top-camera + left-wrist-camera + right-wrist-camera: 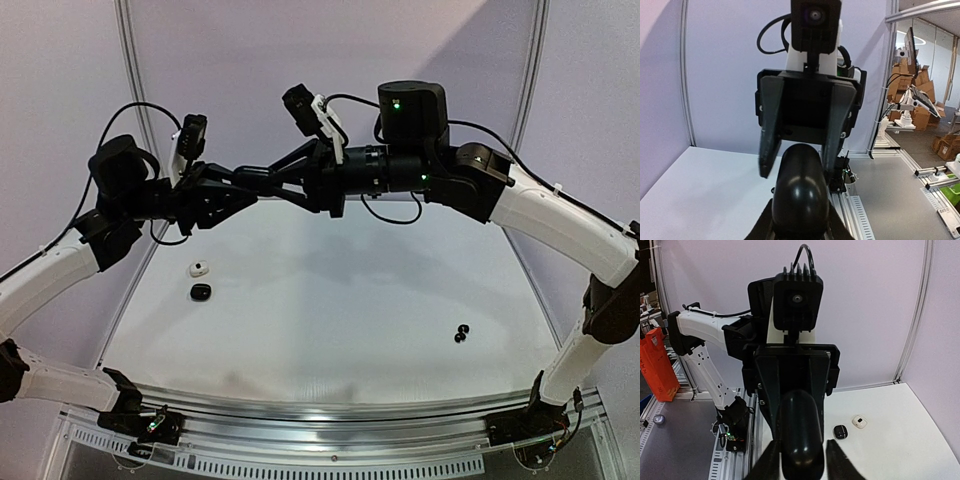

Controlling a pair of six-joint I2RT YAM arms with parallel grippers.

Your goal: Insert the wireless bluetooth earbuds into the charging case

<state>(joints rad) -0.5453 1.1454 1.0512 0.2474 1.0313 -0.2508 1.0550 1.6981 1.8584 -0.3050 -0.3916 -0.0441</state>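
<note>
**Charging case** [800,195]: a black, glossy, oval pebble, held in the air high over the desk [330,300] between the two hands.
- Its long axis runs hand to hand, roughly level.
- One rounded end sits in the left hand and the other points at the right wrist.
- No lid seam or hinge shows, so which end opens cannot be told.

**Left hand** [800,217]: pressed together on its end of the case, pinching it across the short axis.

**Right hand** [800,462]: its fingers straddle the opposite end of the case. Whether they press the shell or stand just off it cannot be told.

**Earbuds** [461,332]: two tiny black ones lie together on the desk, well below the case, toward the right arm's side. They are too small to read which way they point.

**White case** [201,267] and **second black case** [200,290]: both lie on the desk below the held case, toward the left arm's side, just beside each other.

**Judgement:** the step looks like a two-handed regrip or a lid opening.
- One hand should hold a firm pinch until the other is seated squarely across the short axis.
- The long axis should be kept level and the case not twisted.
- The shell looks slippery, and a drop from this height could scatter the things below.
</note>
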